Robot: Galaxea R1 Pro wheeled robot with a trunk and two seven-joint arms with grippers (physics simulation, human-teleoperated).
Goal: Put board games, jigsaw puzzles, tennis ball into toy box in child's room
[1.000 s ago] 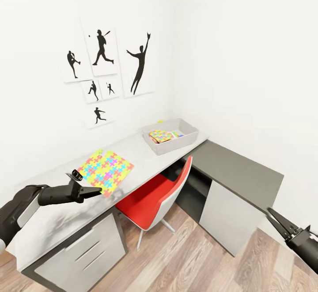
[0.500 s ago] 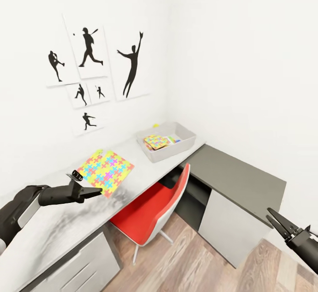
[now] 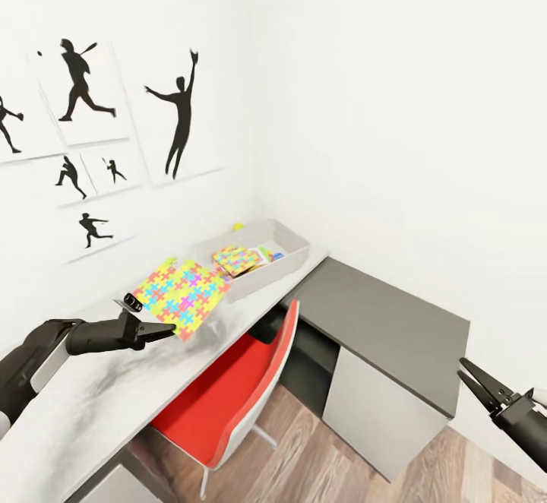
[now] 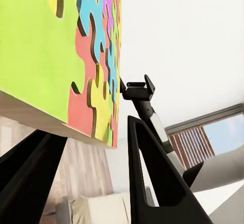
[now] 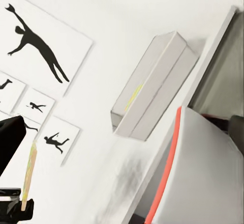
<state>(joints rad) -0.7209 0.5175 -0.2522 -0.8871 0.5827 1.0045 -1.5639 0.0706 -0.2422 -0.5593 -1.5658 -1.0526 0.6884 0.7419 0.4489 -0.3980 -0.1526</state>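
Even, bright, diffuse light fills the rendered room, leaving the white walls point(image 3: 395, 108) nearly blown out with no clear source. The worktop point(image 3: 91, 404) carries a mottled, grainy grey shadow smudge under the left arm. Straight lines lean and stretch toward the head view's edges, and the wrist views look soft up close.

Three cameras: one high on the head, one on each wrist.

The head view looks down and forward over the surface point(image 3: 91, 404) into the room's corner, both arms at its lower edges. The left wrist view sits very close behind its fingers point(image 4: 152, 183), against the puzzle point(image 4: 56, 51). The right wrist view looks from farther off across the chair point(image 5: 203, 173) at the bin point(image 5: 152, 94) and wall prints point(image 5: 43, 51), which the head view shares.
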